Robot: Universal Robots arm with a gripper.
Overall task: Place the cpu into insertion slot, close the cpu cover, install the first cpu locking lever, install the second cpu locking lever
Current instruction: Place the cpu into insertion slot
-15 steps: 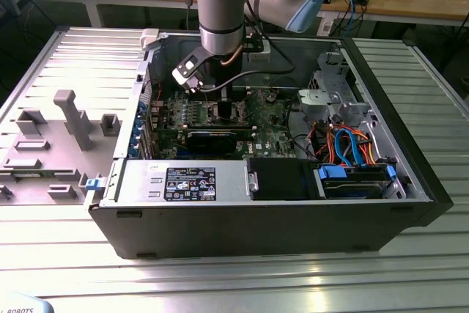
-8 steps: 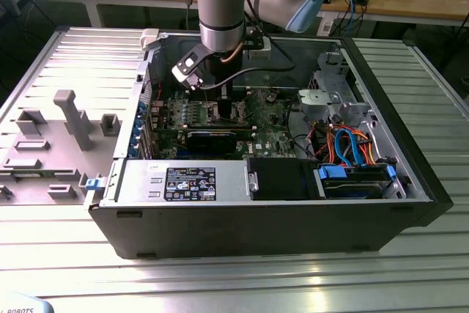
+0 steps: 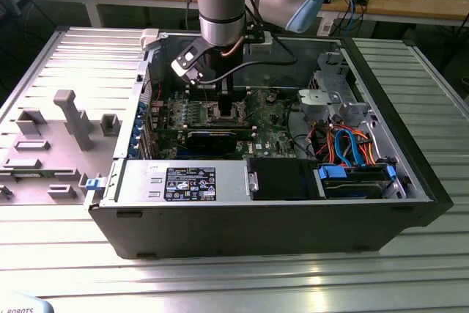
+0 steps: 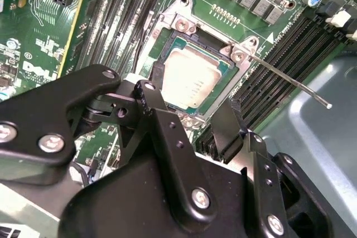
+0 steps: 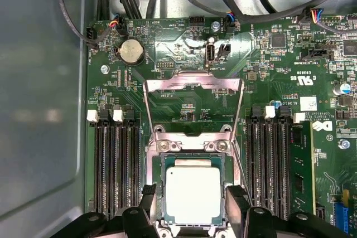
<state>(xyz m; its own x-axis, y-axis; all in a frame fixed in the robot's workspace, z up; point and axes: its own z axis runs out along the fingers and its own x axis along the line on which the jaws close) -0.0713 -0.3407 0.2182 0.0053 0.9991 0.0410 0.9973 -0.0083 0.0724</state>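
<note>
Within insertion slot (image 5: pixel 158 178), cpu (image 5: pixel 193 193), hand (image 5: pixel 192 198) spread astride, cpu cover (image 5: pixel 193 85) raised

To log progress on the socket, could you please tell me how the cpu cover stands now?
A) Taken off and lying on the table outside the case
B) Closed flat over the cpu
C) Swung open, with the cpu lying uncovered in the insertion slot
C: in the first wrist view the cpu cover is swung back over the board, and the cpu lies bare in the insertion slot.
</note>
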